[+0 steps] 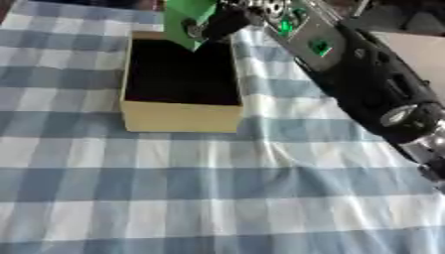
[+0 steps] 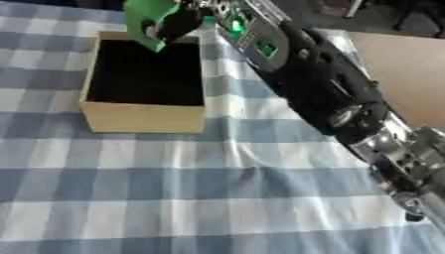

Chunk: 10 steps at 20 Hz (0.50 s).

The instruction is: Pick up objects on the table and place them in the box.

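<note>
The box [image 1: 181, 116] stands on the checked cloth [image 1: 217, 198] of the worktop, toward its far side, open at the top; its inside is dark and nothing can be made out in it. Above the middle of its far edge hangs a green object [image 2: 143, 17], block-shaped and tilted, held by the right hand [image 1: 228, 22], whose dark fingers [image 2: 178, 22] curl around its lower edge. The right arm [image 1: 365, 84] reaches in from the right side, slanting across the cloth. In front of the box, the cloth lies bare out to the near edge. At the far right, a plain brown surface [image 2: 404, 69] shows beyond the cloth.
</note>
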Tool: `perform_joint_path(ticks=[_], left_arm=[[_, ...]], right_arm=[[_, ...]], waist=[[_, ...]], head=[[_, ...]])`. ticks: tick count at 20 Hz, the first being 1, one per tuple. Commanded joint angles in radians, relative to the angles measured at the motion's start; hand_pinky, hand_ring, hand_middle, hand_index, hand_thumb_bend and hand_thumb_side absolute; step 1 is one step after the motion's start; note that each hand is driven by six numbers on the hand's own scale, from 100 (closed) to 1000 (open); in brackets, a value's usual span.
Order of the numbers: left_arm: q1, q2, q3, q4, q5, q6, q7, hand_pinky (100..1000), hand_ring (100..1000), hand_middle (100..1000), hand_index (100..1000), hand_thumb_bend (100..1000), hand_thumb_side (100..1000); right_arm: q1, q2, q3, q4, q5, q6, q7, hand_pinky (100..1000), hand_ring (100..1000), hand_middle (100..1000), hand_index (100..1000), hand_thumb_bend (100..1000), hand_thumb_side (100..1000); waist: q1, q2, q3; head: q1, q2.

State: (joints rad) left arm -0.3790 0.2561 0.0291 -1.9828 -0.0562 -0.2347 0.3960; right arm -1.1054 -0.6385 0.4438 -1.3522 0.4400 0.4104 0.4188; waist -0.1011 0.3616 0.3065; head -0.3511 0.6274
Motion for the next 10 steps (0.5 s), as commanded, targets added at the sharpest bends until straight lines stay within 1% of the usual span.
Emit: perform_joint_path(ticks=[1,4,10], left_arm=[[-0.01,0.011,-0.001,-0.017,0.002,0.0,-0.005,719,588,648,743,100,878],[-0.007,0.01,0.0,-0.017,0.001,0.002,-0.006,719,588,648,743,100,879],[0.002,0.008,0.003,-0.017,0.0,0.005,-0.005,720,588,649,743,100,880]], right_arm=[[-0.021,0.001,-0.005,0.021,0.028,-0.013,-0.008,618,483,306,938,100,383],[-0.01,-0.002,0.001,0.017,0.038,-0.022,-0.003,616,482,304,937,100,374],[0.027,-0.024,0.016,-0.026,0.062,-0.024,0.008,613,481,301,936,100,373]], waist=[[-0.007,-0.017,0.0],[-0.007,-0.017,0.0],[-0.003,-0.022,-0.011]], head=[[-0.008,-0.012],[-0.007,-0.011],[-0.003,-0.005]])
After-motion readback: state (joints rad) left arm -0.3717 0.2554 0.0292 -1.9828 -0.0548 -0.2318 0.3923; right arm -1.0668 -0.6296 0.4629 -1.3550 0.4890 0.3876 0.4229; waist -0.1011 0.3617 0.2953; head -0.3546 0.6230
